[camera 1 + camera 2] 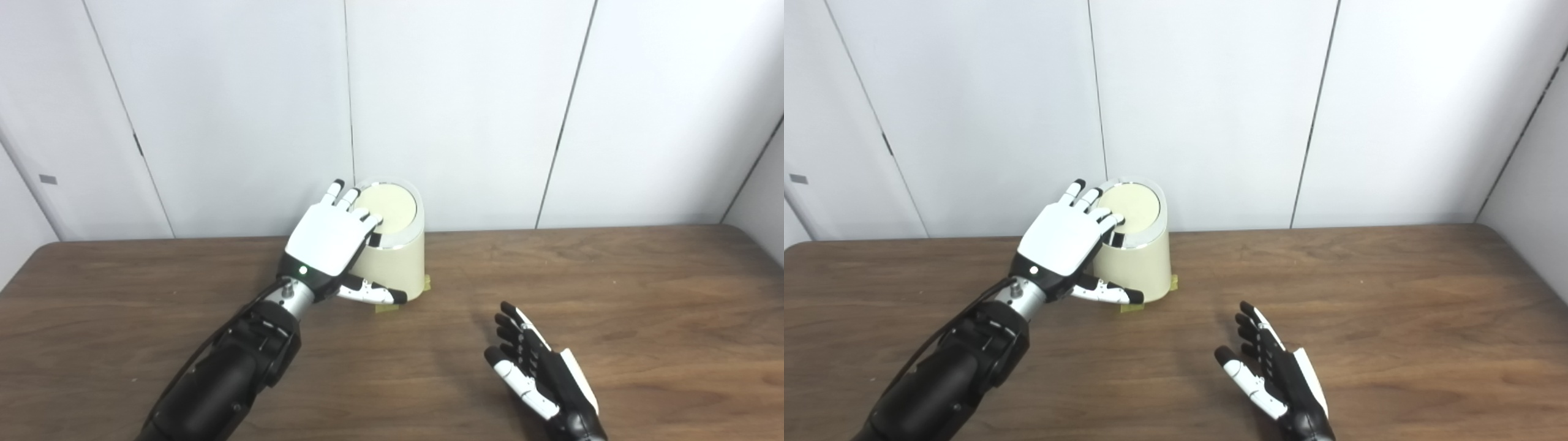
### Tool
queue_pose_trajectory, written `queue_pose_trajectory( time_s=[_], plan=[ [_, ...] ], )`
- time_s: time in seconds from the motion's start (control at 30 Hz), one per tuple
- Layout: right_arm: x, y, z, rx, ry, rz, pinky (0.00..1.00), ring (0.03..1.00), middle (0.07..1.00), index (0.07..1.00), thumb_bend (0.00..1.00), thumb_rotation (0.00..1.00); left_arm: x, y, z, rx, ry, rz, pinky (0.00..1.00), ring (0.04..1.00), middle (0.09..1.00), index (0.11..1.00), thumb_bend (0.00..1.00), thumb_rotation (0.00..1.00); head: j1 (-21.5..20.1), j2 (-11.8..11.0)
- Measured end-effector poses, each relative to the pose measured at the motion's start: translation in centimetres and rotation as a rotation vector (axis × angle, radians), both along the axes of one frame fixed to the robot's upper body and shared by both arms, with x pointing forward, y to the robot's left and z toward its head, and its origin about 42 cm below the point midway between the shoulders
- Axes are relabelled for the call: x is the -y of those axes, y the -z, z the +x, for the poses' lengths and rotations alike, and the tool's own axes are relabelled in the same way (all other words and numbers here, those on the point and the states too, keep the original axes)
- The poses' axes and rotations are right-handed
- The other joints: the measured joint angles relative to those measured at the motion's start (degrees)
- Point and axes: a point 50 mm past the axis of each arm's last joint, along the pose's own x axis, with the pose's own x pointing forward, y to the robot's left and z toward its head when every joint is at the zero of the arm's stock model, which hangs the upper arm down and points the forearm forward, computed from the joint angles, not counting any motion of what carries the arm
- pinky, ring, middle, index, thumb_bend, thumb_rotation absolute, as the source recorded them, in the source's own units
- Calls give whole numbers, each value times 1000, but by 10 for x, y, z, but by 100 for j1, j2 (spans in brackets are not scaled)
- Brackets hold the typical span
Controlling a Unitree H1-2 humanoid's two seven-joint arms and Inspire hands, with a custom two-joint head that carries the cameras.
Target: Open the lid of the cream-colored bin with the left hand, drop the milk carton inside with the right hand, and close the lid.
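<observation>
The cream-colored bin [398, 266] stands at the back middle of the table, its round lid [389, 205] down and ringed by a chrome rim. My left hand [334, 239] is spread over the bin's left side, fingertips [367, 215] resting on the lid's near-left edge and the thumb stretched across the bin's front low down. It grips nothing. My right hand [533, 361] hovers open near the front of the table, palm turned left, fingers apart and holding nothing. No milk carton shows in either view.
Small pieces of yellow tape [427, 283] mark the bin's foot. The brown wooden table [612, 294] runs to a white panelled wall [465, 110] just behind the bin.
</observation>
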Motion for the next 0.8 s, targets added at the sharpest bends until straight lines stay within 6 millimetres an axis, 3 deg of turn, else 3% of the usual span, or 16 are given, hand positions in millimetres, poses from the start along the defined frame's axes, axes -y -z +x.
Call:
queue_pose_trajectory(
  time_s=[0.17, 0.33, 0.43, 0.63, 0.8],
  plan=[
    [1, 0, -1, -1, -5, -4, 862, 907, 925, 938, 517, 658, -1, 14, -6, 28, 15, -73, 1000, 902, 816, 789, 711, 962, 0, 18],
    [1, 0, 0, -1, -5, -12, 875, 922, 938, 936, 525, 667, -3, 27, -11, -1, 1, -123, 1000, 989, 944, 927, 698, 941, 0, 26],
    [1, -1, 0, 1, -7, -20, 879, 921, 934, 938, 526, 667, -3, 38, -15, -41, -22, -131, 1000, 999, 994, 990, 670, 880, 9, 0],
    [2, -1, 2, -1, -10, -5, 901, 934, 939, 939, 496, 639, 0, 34, -25, -91, -82, -245, 1000, 1000, 1000, 1000, 647, 852, 44, -18],
    [2, 0, 2, 0, -10, -2, 906, 941, 944, 942, 513, 670, -10, 36, -47, -118, -140, -371, 1000, 1000, 1000, 1000, 611, 872, 35, -44]
  ],
)
